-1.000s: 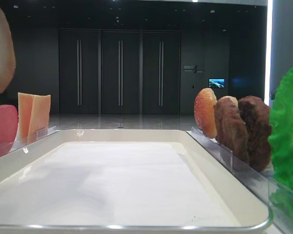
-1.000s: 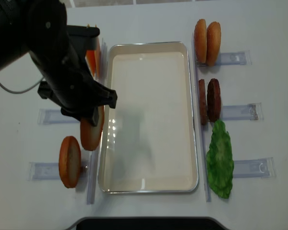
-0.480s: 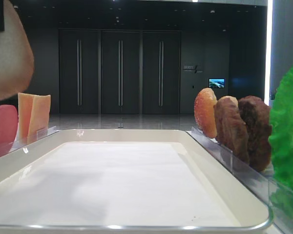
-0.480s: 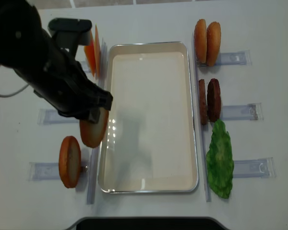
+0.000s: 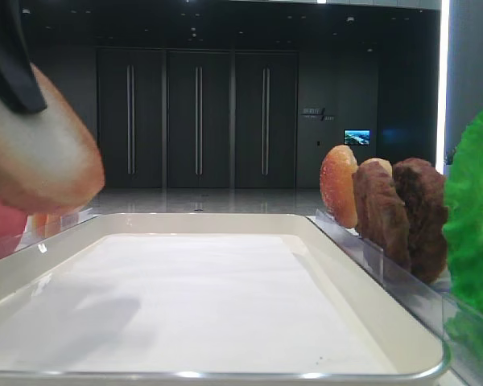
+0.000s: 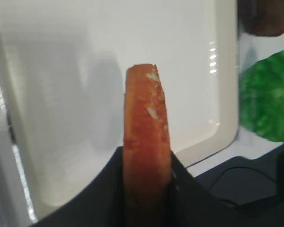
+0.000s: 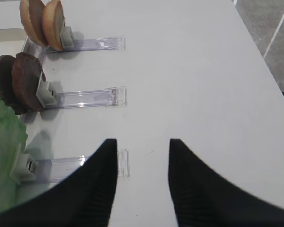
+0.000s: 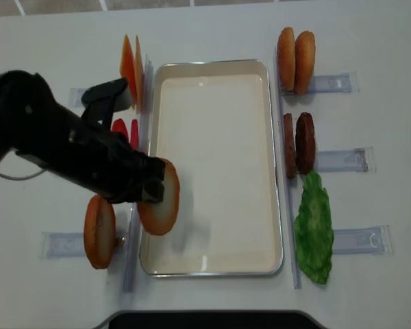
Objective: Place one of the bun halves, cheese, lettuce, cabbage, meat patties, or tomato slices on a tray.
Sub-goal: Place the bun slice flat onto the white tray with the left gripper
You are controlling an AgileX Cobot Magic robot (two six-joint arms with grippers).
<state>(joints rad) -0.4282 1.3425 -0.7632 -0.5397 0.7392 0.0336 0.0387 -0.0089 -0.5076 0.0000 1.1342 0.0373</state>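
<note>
My left gripper (image 8: 153,189) is shut on a bun half (image 8: 159,200) and holds it tilted over the left rim of the white tray (image 8: 219,137), toward its near end. The left wrist view shows the bun half (image 6: 146,137) edge-on between the black fingers (image 6: 113,189), with the tray (image 6: 61,71) below it. In the high exterior view the bun half (image 5: 36,153) hangs at the left above the tray (image 5: 209,305). My right gripper (image 7: 143,142) stands open over bare table, right of the racks, with nothing in it.
A second bun half (image 8: 99,231) stands in the rack left of the tray, with tomato slices (image 8: 127,130) and cheese (image 8: 130,68) farther back. Right of the tray are two bun halves (image 8: 294,51), meat patties (image 8: 298,144) and lettuce (image 8: 314,229).
My left gripper has carried the bun half from outside the tray's left rim rightward and toward the near end, to over the rim. The bun half now tilts more. The right gripper shows only now.
</note>
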